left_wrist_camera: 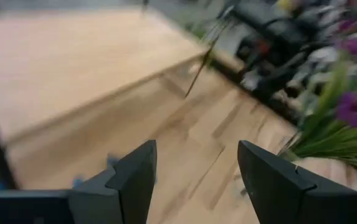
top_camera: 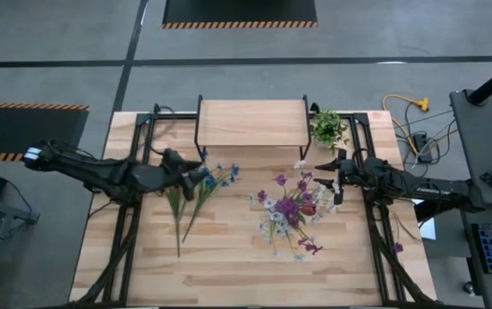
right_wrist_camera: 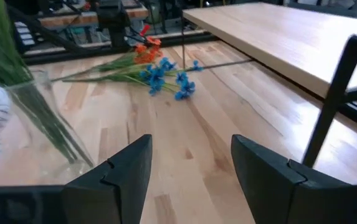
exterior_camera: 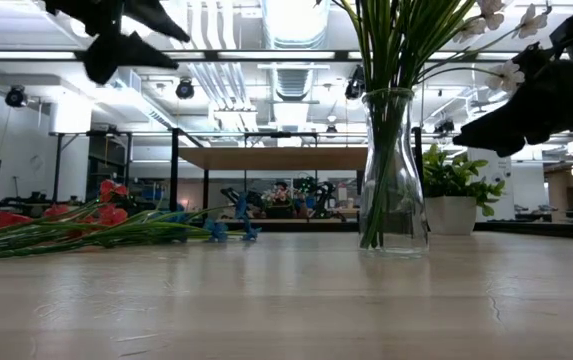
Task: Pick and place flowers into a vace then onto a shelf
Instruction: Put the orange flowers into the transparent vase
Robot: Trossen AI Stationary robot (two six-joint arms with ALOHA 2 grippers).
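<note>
Glass vase [exterior_camera: 393,170], fragile and top-heavy with flowers [top_camera: 290,209], stands mid-desk [top_camera: 228,257]; I'd grip its neck. Left tool [left_wrist_camera: 194,180] and right tool [right_wrist_camera: 190,177] both spread, empty.

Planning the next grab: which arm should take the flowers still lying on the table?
Left, probably. Its open pincer hangs right over the loose flowers. The right pincer, also open, is across the table beside the vase.

Flowers [exterior_camera: 406,40] tops cut off, low view.
</note>
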